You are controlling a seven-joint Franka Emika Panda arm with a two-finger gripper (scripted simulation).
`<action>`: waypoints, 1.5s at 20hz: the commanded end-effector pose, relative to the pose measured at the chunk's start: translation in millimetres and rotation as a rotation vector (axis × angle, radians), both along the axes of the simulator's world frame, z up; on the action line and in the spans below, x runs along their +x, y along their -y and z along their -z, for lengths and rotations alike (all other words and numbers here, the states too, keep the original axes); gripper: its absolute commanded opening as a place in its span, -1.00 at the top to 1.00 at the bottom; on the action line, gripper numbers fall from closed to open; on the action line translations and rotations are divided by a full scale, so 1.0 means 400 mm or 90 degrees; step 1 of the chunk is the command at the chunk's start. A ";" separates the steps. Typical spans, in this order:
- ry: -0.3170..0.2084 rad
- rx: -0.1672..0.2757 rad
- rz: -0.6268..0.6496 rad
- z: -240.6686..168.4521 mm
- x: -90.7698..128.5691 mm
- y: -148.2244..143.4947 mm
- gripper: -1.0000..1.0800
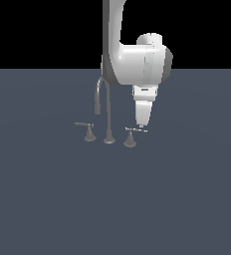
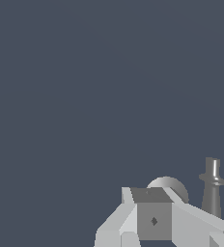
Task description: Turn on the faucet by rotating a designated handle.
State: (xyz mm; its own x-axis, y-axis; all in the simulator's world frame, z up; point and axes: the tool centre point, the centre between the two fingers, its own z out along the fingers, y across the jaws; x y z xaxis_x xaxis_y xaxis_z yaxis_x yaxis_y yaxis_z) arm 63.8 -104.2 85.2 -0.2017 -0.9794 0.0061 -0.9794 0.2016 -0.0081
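The faucet [image 1: 109, 141] stands on the dark floor, with a tall thin gooseneck spout [image 1: 101, 97] on a round foot and one lever handle on each side. The handle [image 1: 131, 131] with whitish glints on a flared cone base is on the exterior view's right. The duller lever [image 1: 87, 125] is on the exterior view's left. My gripper [image 1: 142, 125] points down with its jaws together and empty, its tip right at the outer end of the glinting lever. In the wrist view my gripper [image 2: 152, 207] fills the lower edge, with a grey glinting faucet part [image 2: 212, 185] beside it.
The white arm [image 1: 137, 62] hangs down in front of the spout's top. A rounded grey shape [image 2: 174, 185] shows just behind the fingers [image 2: 154, 221] in the wrist view; I cannot tell which faucet part it is. The dark blue-grey floor [image 1: 115, 199] spreads all around.
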 end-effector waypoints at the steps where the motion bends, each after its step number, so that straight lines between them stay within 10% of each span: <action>1: -0.005 0.003 0.017 0.037 -0.002 0.002 1.00; 30: 0.001 0.004 0.030 0.046 -0.120 0.007 1.00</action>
State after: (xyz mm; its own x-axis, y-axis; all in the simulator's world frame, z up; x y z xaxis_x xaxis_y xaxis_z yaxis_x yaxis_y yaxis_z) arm 23.9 -116.6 69.6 -0.2564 -0.9666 0.0023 -0.9664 0.2562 -0.0225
